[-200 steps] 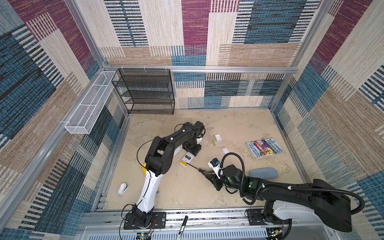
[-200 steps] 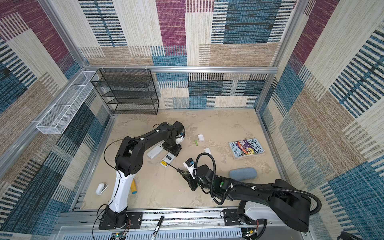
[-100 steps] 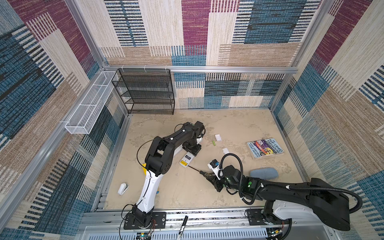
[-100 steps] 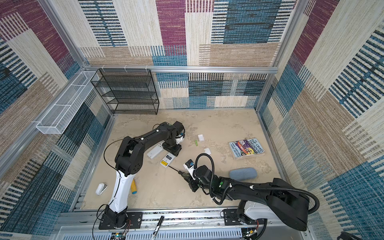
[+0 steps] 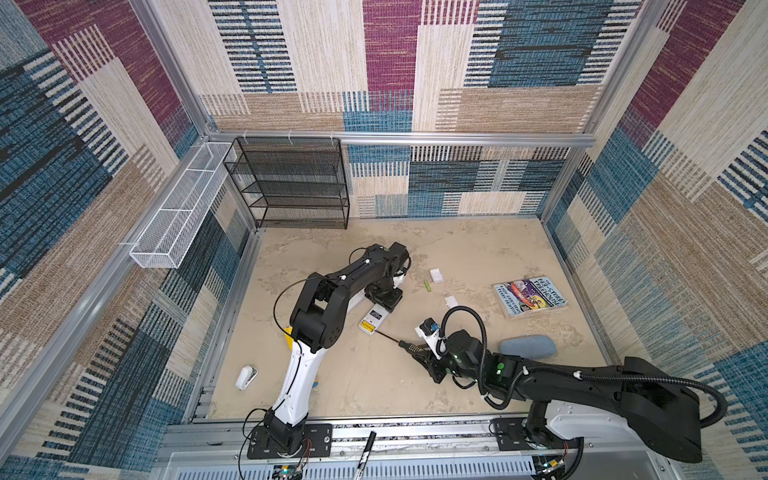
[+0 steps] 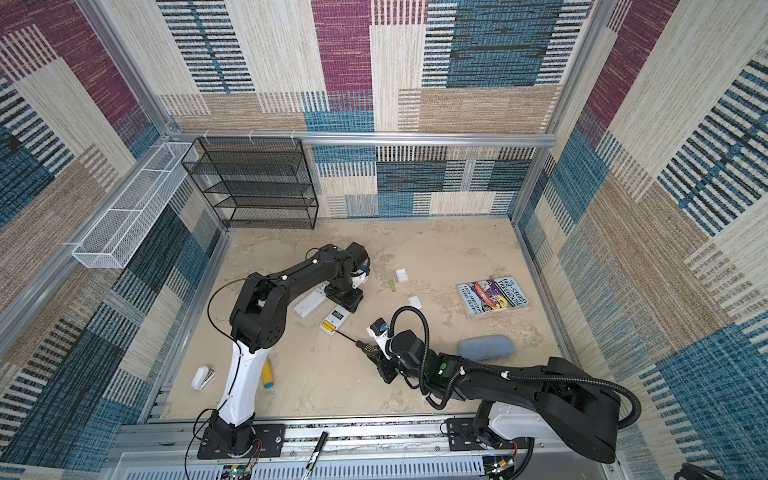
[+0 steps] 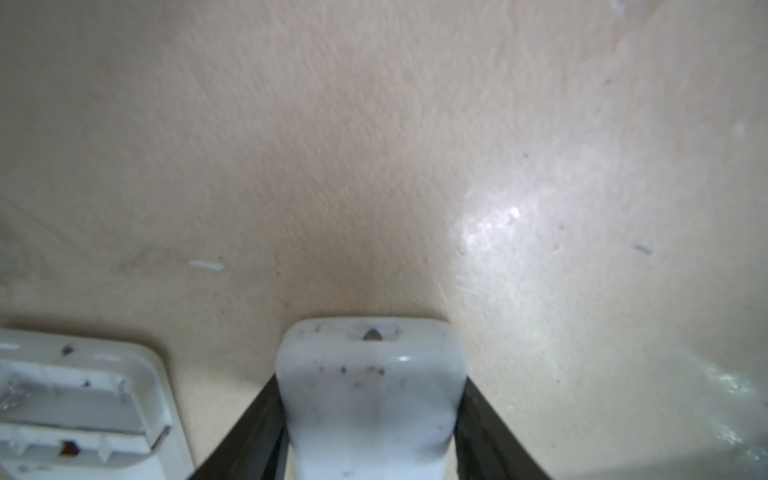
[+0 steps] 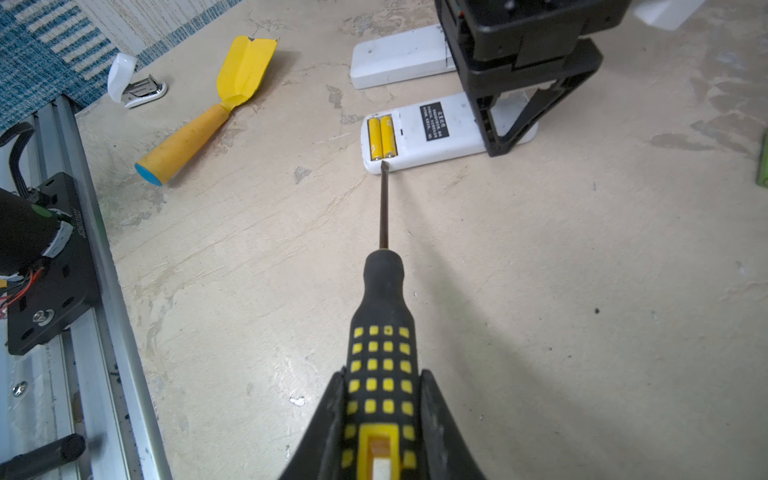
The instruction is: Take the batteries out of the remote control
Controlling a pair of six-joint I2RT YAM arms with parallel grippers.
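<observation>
The white remote control lies back up, its compartment open with two yellow batteries side by side in it. In both top views my left gripper stands over the remote's far end. The left wrist view shows that gripper shut on the white body. My right gripper is shut on a black-and-yellow screwdriver. The screwdriver's tip rests at the remote's near end, just below the yellow batteries. One green battery lies loose on the floor.
A second white remote lies beside the first, its compartment empty. Two small white covers, a book, a grey-blue pouch, a stapler and a yellow scoop lie around. A black mesh shelf stands at the back.
</observation>
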